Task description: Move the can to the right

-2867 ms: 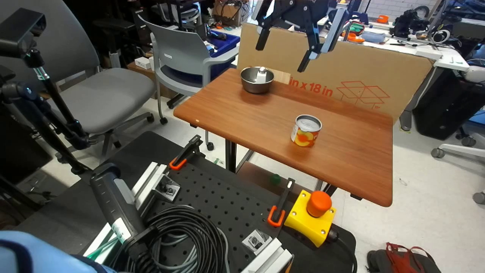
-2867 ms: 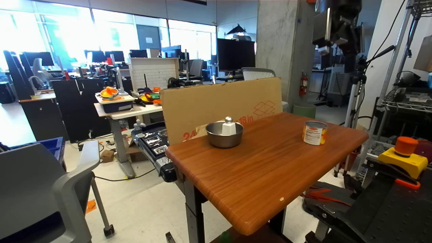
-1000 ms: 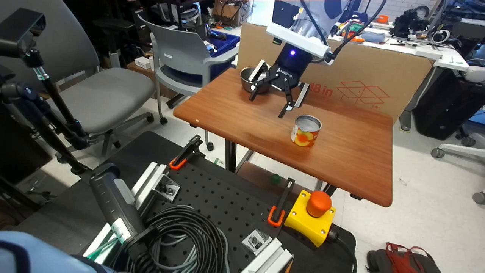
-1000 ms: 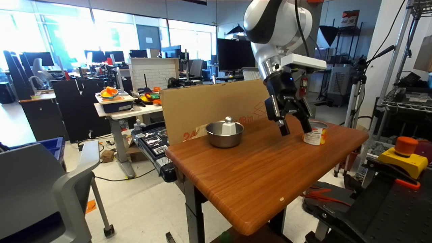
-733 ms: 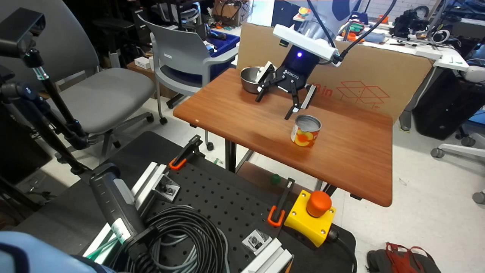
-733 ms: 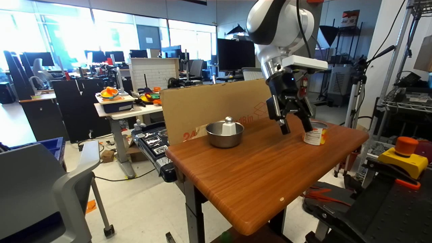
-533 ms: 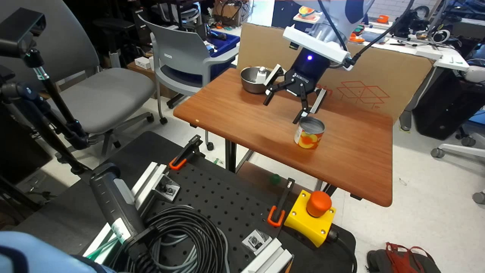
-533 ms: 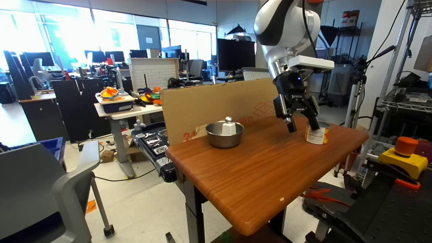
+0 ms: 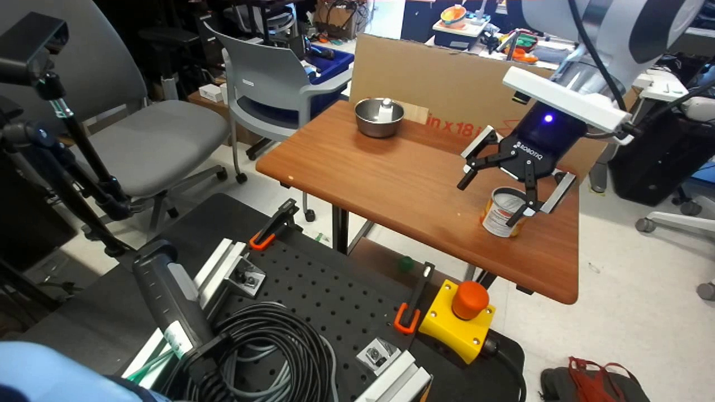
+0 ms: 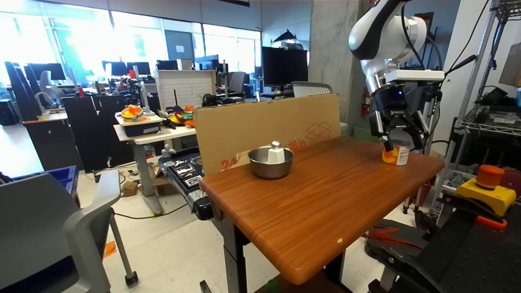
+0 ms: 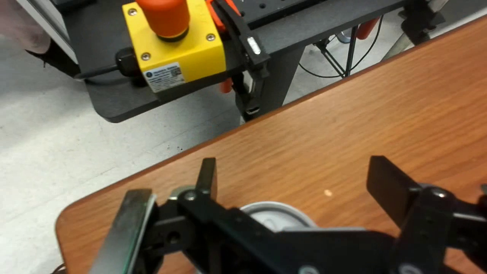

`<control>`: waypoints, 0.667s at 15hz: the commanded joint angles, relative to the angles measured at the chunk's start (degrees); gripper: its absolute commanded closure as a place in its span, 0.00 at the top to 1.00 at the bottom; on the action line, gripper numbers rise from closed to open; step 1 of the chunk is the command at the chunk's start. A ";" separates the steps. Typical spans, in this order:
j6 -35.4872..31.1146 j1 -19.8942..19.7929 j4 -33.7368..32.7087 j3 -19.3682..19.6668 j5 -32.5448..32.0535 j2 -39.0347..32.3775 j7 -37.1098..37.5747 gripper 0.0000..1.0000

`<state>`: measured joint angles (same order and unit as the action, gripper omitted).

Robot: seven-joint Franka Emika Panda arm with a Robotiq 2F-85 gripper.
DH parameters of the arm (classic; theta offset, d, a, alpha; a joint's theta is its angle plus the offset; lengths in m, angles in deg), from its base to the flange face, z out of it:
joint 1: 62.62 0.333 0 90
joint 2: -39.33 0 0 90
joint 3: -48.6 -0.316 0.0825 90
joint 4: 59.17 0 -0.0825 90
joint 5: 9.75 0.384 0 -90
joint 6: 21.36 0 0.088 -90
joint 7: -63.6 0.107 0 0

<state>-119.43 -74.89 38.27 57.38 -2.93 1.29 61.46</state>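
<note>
One metal bowl, holding a white object, stands on your table, at left, in an exterior view. To its right, well apart, the can stands near the table's right end. Your gripper is at the can, fingers spread wide; in the wrist view the can's rim, partly hidden, shows between them. You cannot confirm contact. Farthest right, off the table, a yellow box carries an orange button.
</note>
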 commanded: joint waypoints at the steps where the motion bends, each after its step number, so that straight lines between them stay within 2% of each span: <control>1: -1.01 -0.80 -1.44 0.75 -1.27 -0.71 2.13 1.00; 6: -3.82 0.61 0.87 0.42 -3.18 2.23 2.21 1.00; 10: -7.13 2.91 5.71 0.37 -7.12 7.93 1.60 1.00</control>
<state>-123.29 -73.34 38.49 58.02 -7.25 3.18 62.68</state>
